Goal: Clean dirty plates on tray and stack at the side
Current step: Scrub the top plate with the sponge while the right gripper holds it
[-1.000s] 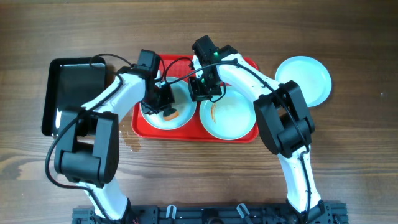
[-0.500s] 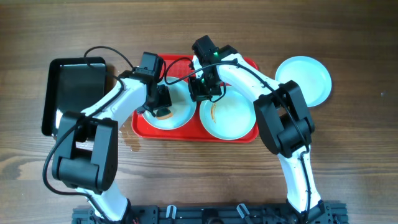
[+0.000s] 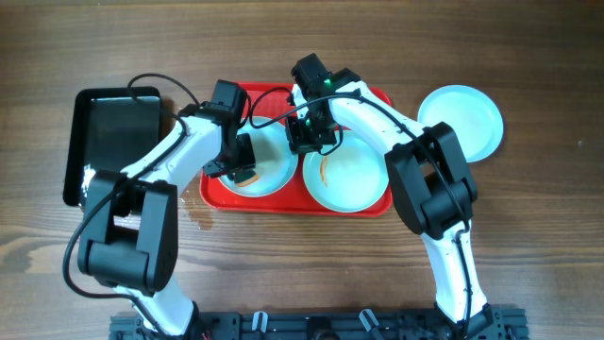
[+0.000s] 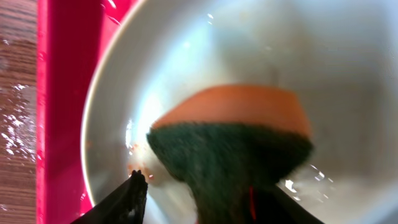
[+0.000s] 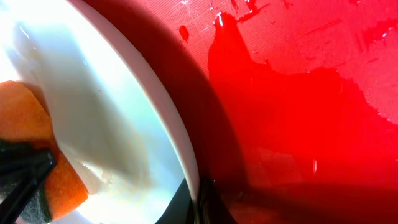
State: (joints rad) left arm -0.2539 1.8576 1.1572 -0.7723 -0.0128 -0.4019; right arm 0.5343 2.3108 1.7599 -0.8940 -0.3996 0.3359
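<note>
1. A brown wooden table (image 3: 528,236) bore the red tray (image 3: 215,194), with a black tray (image 3: 109,142) just to its left.
2. The left plate (image 3: 278,172) and a smeared plate (image 3: 349,179) lay in the red tray. A third plate (image 3: 462,118) sat on the table to its right.
3. The left gripper (image 4: 205,199) was part open around a sponge (image 4: 236,130), whose orange face pressed into the left plate.
4. The right gripper (image 5: 198,202), fingers nearly together, pinched the left plate's rim.

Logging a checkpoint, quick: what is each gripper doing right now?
Left gripper: part open around the sponge.
Right gripper: closed, pinching the rim of the plate under the sponge.
</note>
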